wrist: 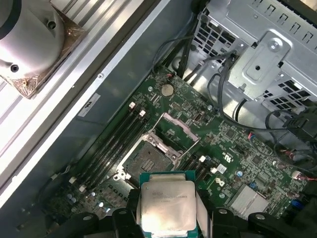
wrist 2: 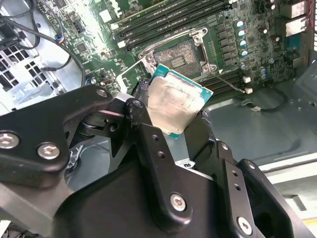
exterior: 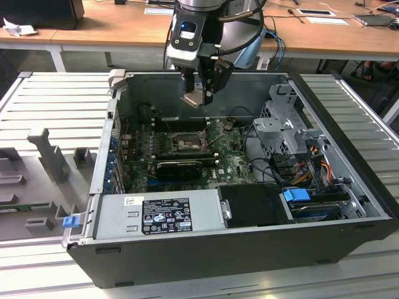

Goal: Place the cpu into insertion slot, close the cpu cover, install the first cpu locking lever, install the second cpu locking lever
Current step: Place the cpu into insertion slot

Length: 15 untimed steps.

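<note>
The cpu (exterior: 193, 98) is seen in the exterior view clamped in the gripper (exterior: 198, 96), hung in the air over the open case (exterior: 206, 255). It is tilted, its pale face turned partly toward the camera. Being square, it has no long axis. The slot (exterior: 185, 144) lies below it on the green board (exterior: 234, 163), well apart from it and uncovered.

In the second wrist view the cpu (wrist 2: 176, 106) is gripped at two opposite sides by the black fingers (wrist 2: 140, 101). Its silvery face is shown and one corner is pointed toward the slot (wrist 2: 176, 54). The memory slots (wrist 2: 168, 20) are seen just beyond the slot.

In the first wrist view the cpu (wrist: 167, 208) is held face up between the fingers, one green edge turned toward the slot (wrist: 147, 159). The cover (wrist: 174, 125) is raised open at the slot's far side.
</note>
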### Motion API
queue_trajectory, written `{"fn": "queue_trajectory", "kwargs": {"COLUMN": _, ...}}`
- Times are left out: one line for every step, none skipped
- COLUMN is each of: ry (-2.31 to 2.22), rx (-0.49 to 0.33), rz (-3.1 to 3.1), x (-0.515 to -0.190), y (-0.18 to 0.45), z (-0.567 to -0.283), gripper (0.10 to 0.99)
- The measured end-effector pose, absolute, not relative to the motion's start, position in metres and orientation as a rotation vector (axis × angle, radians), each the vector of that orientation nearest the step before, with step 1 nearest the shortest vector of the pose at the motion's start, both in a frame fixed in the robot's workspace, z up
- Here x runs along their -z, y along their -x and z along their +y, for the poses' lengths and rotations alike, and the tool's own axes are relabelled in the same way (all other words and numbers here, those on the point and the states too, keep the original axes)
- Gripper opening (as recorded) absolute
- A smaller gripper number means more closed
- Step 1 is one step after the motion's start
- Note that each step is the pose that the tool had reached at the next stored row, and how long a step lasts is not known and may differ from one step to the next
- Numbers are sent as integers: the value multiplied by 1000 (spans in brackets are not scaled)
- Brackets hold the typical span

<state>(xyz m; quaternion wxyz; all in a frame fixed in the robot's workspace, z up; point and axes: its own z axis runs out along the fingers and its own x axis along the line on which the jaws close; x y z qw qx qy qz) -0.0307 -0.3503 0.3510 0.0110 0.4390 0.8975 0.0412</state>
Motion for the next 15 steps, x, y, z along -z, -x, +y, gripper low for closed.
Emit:
{"fn": "queue_trajectory", "kwargs": {"ry": -1371, "rx": -128, "rz": 2799, "x": -351, "y": 31, "z": -350, "gripper": 529}}
{"fn": "queue_trajectory", "kwargs": {"ry": -1372, "rx": -129, "rz": 2799, "x": -350, "y": 31, "z": -350, "gripper": 529}}
{"fn": "queue_trajectory", "kwargs": {"ry": -1372, "rx": -131, "rz": 2799, "x": -350, "y": 31, "z": -350, "gripper": 529}}
{"fn": "queue_trajectory", "kwargs": {"ry": -1372, "rx": -132, "rz": 2799, "x": -349, "y": 31, "z": -350, "gripper": 529}}
{"fn": "queue_trajectory", "kwargs": {"ry": -1373, "rx": -132, "rz": 2799, "x": -349, "y": 31, "z": -350, "gripper": 529}}
{"fn": "queue_trajectory", "kwargs": {"ry": -1375, "rx": -132, "rz": 2798, "x": -348, "y": 31, "z": -350, "gripper": 529}}
{"fn": "queue_trajectory", "kwargs": {"ry": -1381, "rx": -132, "rz": 2795, "x": -348, "y": 31, "z": -350, "gripper": 529}}
{"fn": "queue_trajectory", "kwargs": {"ry": -1393, "rx": -132, "rz": 2789, "x": -347, "y": 31, "z": -350, "gripper": 529}}
{"fn": "queue_trajectory", "kwargs": {"ry": -1411, "rx": -132, "rz": 2779, "x": -347, "y": 31, "z": -350, "gripper": 529}}
{"fn": "queue_trajectory", "kwargs": {"ry": -1425, "rx": -132, "rz": 2771, "x": -347, "y": 31, "z": -350, "gripper": 529}}
{"fn": "queue_trajectory", "kwargs": {"ry": -1438, "rx": -131, "rz": 2764, "x": -347, "y": 31, "z": -350, "gripper": 529}}
{"fn": "queue_trajectory", "kwargs": {"ry": -1450, "rx": -131, "rz": 2757, "x": -347, "y": 31, "z": -350, "gripper": 529}}
{"fn": "queue_trajectory", "kwargs": {"ry": -1466, "rx": -131, "rz": 2748, "x": -347, "y": 31, "z": -350, "gripper": 529}}
{"fn": "queue_trajectory", "kwargs": {"ry": -1479, "rx": -131, "rz": 2741, "x": -347, "y": 31, "z": -350, "gripper": 529}}
{"fn": "queue_trajectory", "kwargs": {"ry": -1498, "rx": -131, "rz": 2730, "x": -346, "y": 31, "z": -350, "gripper": 529}}
